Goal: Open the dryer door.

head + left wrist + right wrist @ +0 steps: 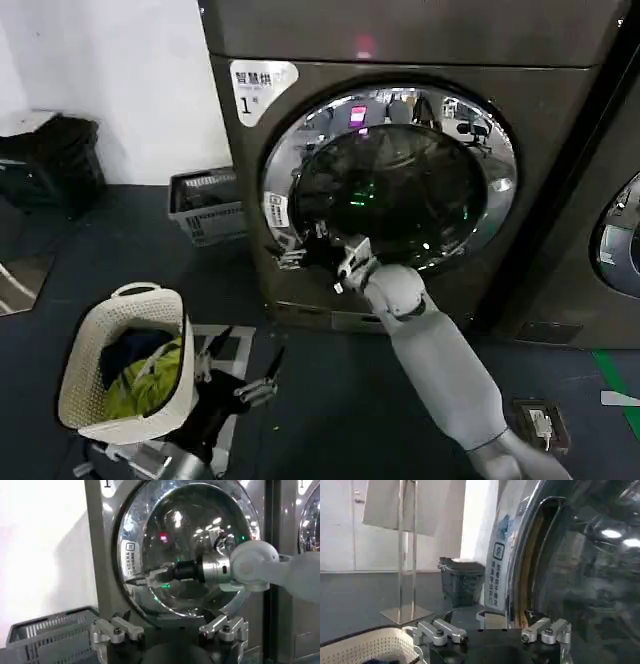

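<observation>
Reaching forward from the lower right of the head view, the right gripper (312, 252) is seen at the lower left edge of the dryer door (400, 175), its fingers (156, 573) spread against the chrome rim near a white label (276, 209). The door is set in the front of the dark machine (540, 130), and a narrow recess between its rim and its dark glass is shown in the right wrist view. The left gripper (240, 365) is held low, well apart from the door, with its jaws parted and nothing between them, just beside a white laundry basket (75, 385) holding clothes. A grey basket (205, 205) is seen on the floor by the machine's left side.
</observation>
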Tool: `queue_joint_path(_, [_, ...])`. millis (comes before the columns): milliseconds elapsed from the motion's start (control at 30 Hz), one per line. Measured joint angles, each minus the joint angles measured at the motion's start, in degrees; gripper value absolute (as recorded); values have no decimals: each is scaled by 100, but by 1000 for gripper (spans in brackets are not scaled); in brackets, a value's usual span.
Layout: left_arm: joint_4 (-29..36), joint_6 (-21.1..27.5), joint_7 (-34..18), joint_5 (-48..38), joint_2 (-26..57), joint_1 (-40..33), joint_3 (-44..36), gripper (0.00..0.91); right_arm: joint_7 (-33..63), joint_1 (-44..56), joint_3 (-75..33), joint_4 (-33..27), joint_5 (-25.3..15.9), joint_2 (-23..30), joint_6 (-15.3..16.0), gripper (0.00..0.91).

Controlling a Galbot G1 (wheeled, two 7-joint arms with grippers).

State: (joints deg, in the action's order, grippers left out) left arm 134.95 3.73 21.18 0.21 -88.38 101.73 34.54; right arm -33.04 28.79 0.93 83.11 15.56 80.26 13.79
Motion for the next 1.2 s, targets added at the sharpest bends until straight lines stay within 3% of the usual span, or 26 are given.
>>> queue_joint_path(267, [-4,83,44,-1,8,-1,113,907,-702,171,-178,327,1,-217,-10,907])
queue_joint_path(433, [11,278,1,-17,36,-35,293,907,-1141,353,-348,600,269,-379,9,907])
queue_joint_path(733, [-15,859,-513,-385,159,-309,670,907,-1816,728,-597,985,396,-700,-148,907])
queue_joint_path(1200, [-260,865,-708,-1361,477,-904,1124,907,-2474,1354,-1035,1552,638,-1080,-144,907])
